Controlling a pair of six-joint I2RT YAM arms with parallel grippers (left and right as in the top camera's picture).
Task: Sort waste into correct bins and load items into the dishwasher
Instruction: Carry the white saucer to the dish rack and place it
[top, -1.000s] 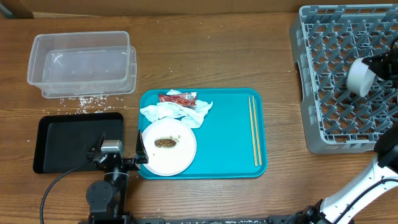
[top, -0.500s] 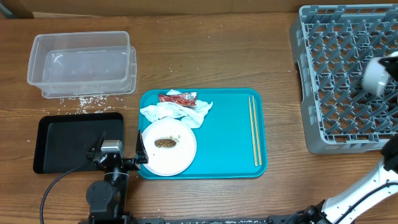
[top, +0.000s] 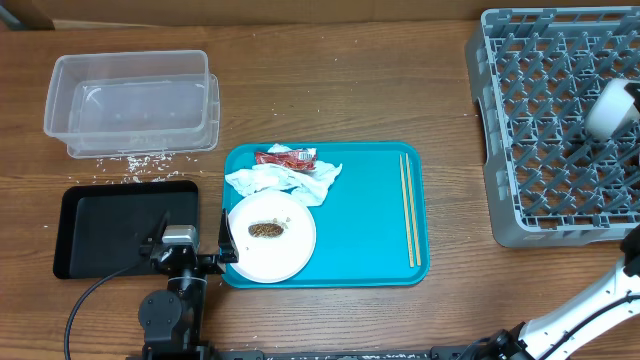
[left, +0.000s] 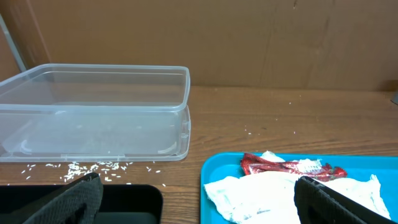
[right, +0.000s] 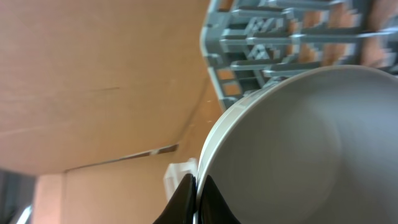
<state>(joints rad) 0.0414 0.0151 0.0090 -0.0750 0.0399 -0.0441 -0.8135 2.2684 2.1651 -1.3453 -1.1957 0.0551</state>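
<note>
Above dish rack (top: 540, 150), right claw (right: 198, 194) grips cup (top: 609, 110).

A clear tub (left: 93, 112) stands at the left on the wooden table (left: 280, 115), a brown cardboard wall (left: 217, 37) behind it; loose rice grains (left: 81, 167) lie scattered along its near side; a corner of the black tray (left: 138, 205) shows below them; at lower right, the turquoise tray (left: 211, 177) carries the red wrapper (left: 280, 167), touching the white napkin (left: 261, 196); the left gripper (left: 198, 182) has its dark fingers (left: 339, 202) spread wide, holding nothing.
</note>
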